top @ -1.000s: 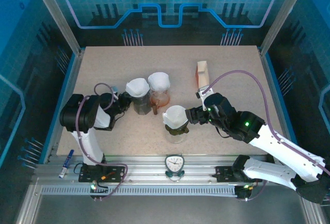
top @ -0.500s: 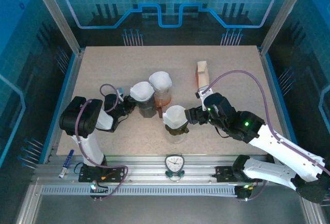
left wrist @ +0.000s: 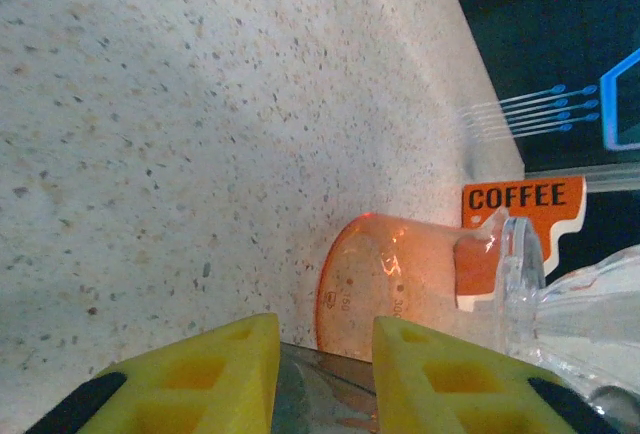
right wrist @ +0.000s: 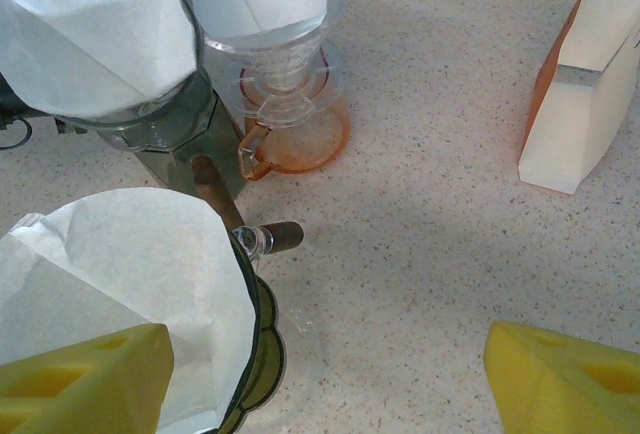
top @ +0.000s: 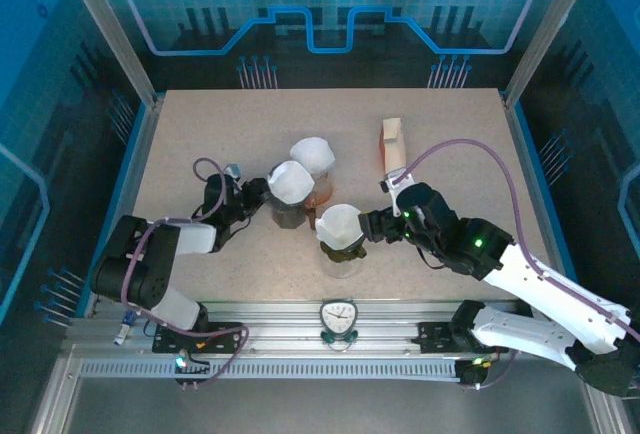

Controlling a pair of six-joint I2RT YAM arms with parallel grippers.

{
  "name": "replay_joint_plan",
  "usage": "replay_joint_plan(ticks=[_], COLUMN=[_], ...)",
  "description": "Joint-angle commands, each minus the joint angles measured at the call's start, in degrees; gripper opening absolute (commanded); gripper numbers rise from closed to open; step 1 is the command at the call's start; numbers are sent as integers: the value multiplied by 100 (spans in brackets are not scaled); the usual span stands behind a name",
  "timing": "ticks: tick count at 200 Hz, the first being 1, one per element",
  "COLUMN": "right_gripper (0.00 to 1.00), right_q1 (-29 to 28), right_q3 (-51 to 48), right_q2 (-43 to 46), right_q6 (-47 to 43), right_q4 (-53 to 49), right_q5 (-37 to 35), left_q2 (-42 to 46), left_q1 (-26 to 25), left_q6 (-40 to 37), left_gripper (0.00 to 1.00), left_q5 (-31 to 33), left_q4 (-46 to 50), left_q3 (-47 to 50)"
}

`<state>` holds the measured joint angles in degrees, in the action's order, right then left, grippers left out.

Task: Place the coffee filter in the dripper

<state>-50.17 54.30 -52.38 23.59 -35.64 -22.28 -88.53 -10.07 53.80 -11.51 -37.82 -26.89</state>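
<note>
Left tool point(top: 255, 195): clamped on the grey dripper point(top: 288, 210), paper filter point(top: 291, 181) inside.
Right tool point(top: 368, 224): spread wide, just beside the front dripper point(top: 342, 250), also lined.
Surface point(top: 200, 134): speckled beige.

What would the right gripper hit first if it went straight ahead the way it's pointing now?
Most likely the nearest dripper with its coffee filter: it sits just ahead of the open right gripper. The wrist view puts it toward one finger, so contact might be glancing.

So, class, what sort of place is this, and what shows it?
Probably a robotics lab cell staged for coffee-making: white robot arm, blue-lit enclosure panels, and filter-lined drippers on a speckled table.
</note>
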Motion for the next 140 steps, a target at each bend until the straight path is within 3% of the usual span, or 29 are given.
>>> replay_joint_plan(ticks=[1,53,97,140], right_gripper=[82,82,83,83], right_q1=[72,62,70,70], right_q3=[-78,12,3,109], right_q2=[190,184,175,122], right_q6=[101,95,110,105], right_q4=[138,-21,47,-56], right_q5=[-65,-68,-101,-188], left_q2=[-41,-469,-406,170], left_q1=[-53,-57,-57,187], left_q6=[-199,18,-87,-177], left_gripper=[32,32,33,46], left_q5=[355,327,358,925], left_q4=[715,339,706,1657], left_q3=[-106,-42,-226,-173])
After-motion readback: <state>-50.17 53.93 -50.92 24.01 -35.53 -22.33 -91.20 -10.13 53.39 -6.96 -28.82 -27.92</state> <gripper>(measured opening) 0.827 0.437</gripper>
